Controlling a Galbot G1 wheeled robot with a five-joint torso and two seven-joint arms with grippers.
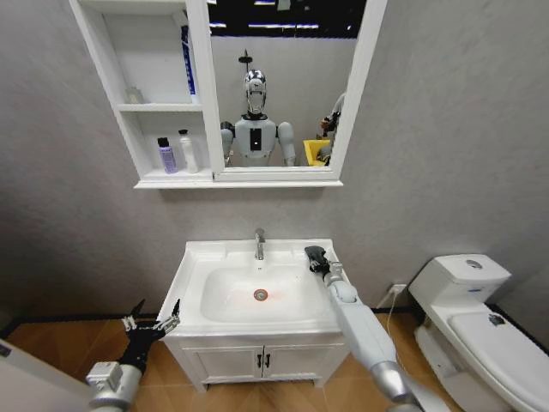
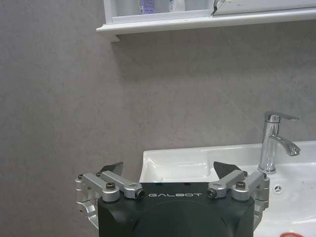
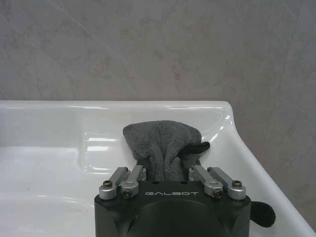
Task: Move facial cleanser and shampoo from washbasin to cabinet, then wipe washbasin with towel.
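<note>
With two bottles (image 1: 177, 153) standing on the cabinet (image 1: 163, 178), the right end effector (image 3: 167, 165) is gripping the towel (image 3: 160, 143) at the washbasin's (image 1: 197, 254) back right corner, wiping apparently outstanding, the left end effector (image 1: 152, 319) idling wide open.

Lighting was even and kinda soft, with glare streaks on the washbasin (image 3: 59, 133) rim and ceiling lights reflected in the mirror (image 1: 283, 86). Head view bowed at the edges.

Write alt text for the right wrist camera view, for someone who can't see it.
The right gripper is shut on a bunched grey towel, held over the back corner ledge of the white washbasin. A grey wall rises behind.
</note>
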